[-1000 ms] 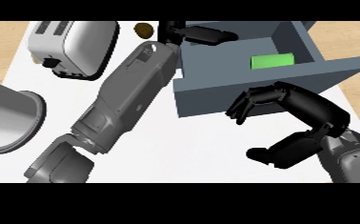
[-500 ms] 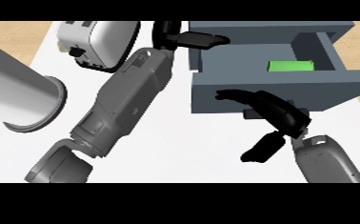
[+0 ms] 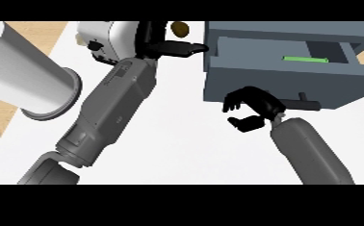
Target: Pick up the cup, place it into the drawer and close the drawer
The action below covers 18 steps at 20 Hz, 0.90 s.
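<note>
The grey drawer (image 3: 277, 83) stands partly out of its cabinet at the upper right. Only a thin green strip of the cup (image 3: 305, 58) shows inside it. My right hand (image 3: 250, 108) is at the drawer's front face, left of the small handle (image 3: 305, 100). Its fingers are loosely bent against the panel and hold nothing. My left hand (image 3: 171, 48) reaches far up along the drawer's left side. Its thumb points right toward the cabinet corner and its fingers point up, with nothing in them.
A white toaster (image 3: 107, 40) stands at the top, behind my left forearm. A large steel cylinder (image 3: 35, 85) lies at the left edge. A small brown object (image 3: 179, 28) sits near the left hand. White counter (image 3: 185, 143) spreads between the arms.
The drawer has slid further in, so less of the green cup shows. My right hand has moved up and left along the drawer front. The left arm has stayed stretched out.
</note>
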Tool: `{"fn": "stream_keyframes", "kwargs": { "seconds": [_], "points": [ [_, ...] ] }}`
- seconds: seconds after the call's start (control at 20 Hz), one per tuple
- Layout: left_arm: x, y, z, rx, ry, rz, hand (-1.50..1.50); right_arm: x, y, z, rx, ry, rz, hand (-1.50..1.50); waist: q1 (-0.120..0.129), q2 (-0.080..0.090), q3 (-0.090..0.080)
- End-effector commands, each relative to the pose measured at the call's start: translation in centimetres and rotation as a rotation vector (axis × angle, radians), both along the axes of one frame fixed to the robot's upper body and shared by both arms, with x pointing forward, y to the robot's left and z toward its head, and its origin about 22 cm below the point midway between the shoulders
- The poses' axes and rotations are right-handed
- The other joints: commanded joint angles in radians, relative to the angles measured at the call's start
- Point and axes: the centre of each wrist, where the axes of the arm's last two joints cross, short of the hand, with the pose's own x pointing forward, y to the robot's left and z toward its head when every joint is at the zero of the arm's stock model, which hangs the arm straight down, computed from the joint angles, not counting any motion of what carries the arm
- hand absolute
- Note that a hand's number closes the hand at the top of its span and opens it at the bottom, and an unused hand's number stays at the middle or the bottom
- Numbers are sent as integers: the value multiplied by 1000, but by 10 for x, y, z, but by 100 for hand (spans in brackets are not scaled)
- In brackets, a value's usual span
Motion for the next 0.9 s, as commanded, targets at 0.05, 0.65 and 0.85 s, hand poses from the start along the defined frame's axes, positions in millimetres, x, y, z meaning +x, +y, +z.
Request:
{"fn": "stream_keyframes", "kwargs": {
  "seconds": [0.05,0.65,0.85],
  "points": [
    [-8,24,-15,-15,-1,-27,-150,30,-30,-7,54,-58,-61,150,42,7,4],
    [-16,56,-26,-7,1,-54,-150,95,-69,80,197,-250,-294,150,107,31,5],
    [-17,70,-27,10,-11,-59,-150,99,-87,104,222,-258,-316,150,123,35,4]
  ]
}}
